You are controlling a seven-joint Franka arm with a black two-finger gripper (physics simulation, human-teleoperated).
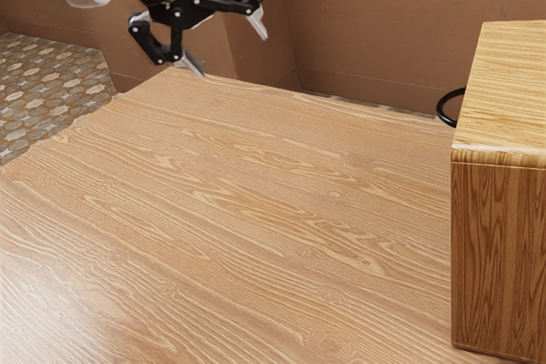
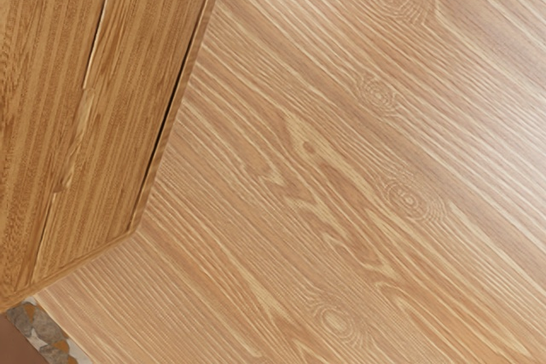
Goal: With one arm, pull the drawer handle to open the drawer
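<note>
A wooden drawer cabinet (image 1: 499,210) stands at the exterior view's right edge. A black curved handle (image 1: 447,106) sticks out from its left side, toward the open table. My gripper (image 1: 223,45) hangs high at the upper left, far from the cabinet, with its fingers spread wide and nothing between them. In the wrist view the cabinet (image 2: 85,108) appears as a grained wooden box on the table, well off from my hand; a pale strip (image 2: 101,27) runs along its face.
The wooden table top (image 1: 239,210) spreads wide between my gripper and the cabinet. Brown walls (image 1: 375,14) close the back. A patterned tile floor (image 1: 43,83) lies beyond the table at the exterior view's left.
</note>
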